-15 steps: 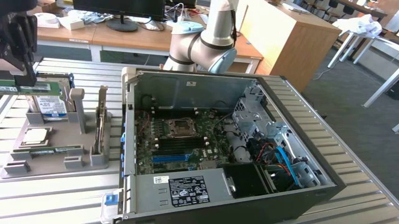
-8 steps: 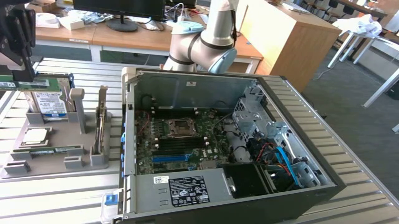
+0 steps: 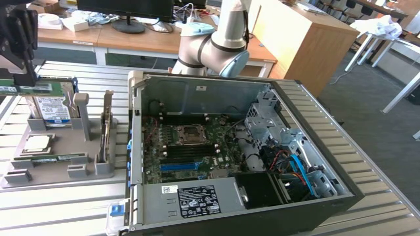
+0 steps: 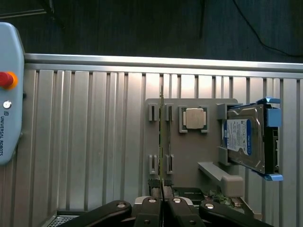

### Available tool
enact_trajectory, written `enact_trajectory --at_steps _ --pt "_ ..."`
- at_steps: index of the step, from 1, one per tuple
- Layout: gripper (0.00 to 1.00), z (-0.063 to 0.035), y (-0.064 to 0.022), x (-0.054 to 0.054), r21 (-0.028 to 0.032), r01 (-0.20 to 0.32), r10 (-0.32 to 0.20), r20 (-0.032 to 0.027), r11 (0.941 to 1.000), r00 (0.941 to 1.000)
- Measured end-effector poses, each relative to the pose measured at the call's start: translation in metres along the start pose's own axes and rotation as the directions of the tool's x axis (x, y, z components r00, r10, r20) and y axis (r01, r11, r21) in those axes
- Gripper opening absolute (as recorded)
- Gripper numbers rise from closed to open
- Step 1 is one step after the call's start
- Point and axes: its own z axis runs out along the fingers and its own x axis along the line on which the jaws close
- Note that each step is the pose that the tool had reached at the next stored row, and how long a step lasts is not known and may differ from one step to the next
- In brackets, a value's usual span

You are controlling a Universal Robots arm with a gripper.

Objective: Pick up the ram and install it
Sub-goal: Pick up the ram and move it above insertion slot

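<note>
The black gripper [image 3: 21,73] hung at the exterior view's left, its fingers [image 4: 150,210] clamped shut on the ram [image 3: 31,89], a thin, long green circuit-board stick with a pale label. It was held level over the grey plastic parts tray [image 3: 59,172]. From the wrist, the ram showed edge-on, a slim line running out from the fingertips. Below sat the square silver processor chip [image 4: 194,118] and the boxy silver hard drive [image 4: 244,137] with its blue-white label. The open black computer case [image 3: 315,196] lay just beside the tray on the slatted metal tabletop [image 4: 85,142].
</note>
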Motion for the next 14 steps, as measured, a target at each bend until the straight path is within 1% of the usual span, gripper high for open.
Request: enact_trajectory --at_steps 6,14 --pt "0.11 -0.0001 -0.0033 0.0 0.0001 0.0 0.0 0.0 1.0 1.0" --pt "0.11 -0.0005 -0.0121 0.0 0.0 0.0 0.0 0.0001 1.0 1.0"
